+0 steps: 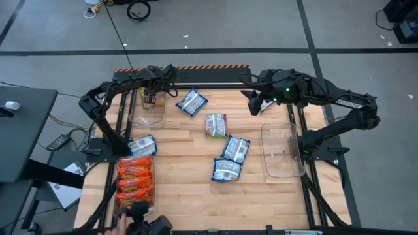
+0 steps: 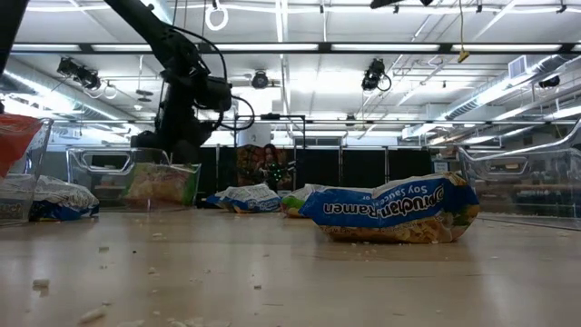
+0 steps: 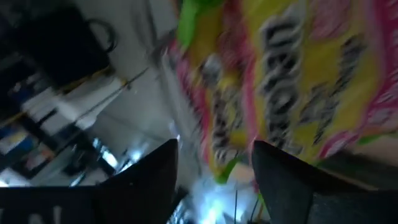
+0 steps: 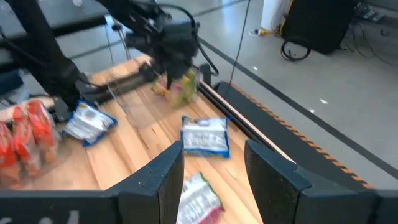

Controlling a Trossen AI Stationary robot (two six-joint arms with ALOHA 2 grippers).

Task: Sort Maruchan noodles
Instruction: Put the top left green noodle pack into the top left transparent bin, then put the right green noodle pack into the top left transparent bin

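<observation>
A big workshop hall with strip lights and a grey taped floor surrounds the pale wooden surface [image 1: 189, 196], which is scattered with crumbs up close. The packets are thin, crinkly plastic around a brittle noodle block, so I'd judge them light, slippery and easy to crack; best pinched across a short edge or a sealed end rather than squeezed flat. Blue-white packets [image 1: 234, 149] lie loose in the middle and toward the right, one more [image 1: 191, 102] sits farther back, and a green-pink packet [image 1: 216, 125] rests between them. Orange-red packets [image 1: 134, 179] are stacked in the near left bin [image 1: 151, 197], with a blue one [image 1: 142, 145] just behind. The left gripper [image 1: 155, 87] hangs over the far left clear bin [image 1: 147, 119], fingers [image 3: 149, 171] spread with a green-pink-yellow packet [image 3: 292, 81] just beyond them, seemingly let go. The right gripper [image 1: 256, 101] hovers at the far right, fingers [image 4: 163, 171] parted and empty, above the surface behind an empty clear bin [image 1: 282, 168].
</observation>
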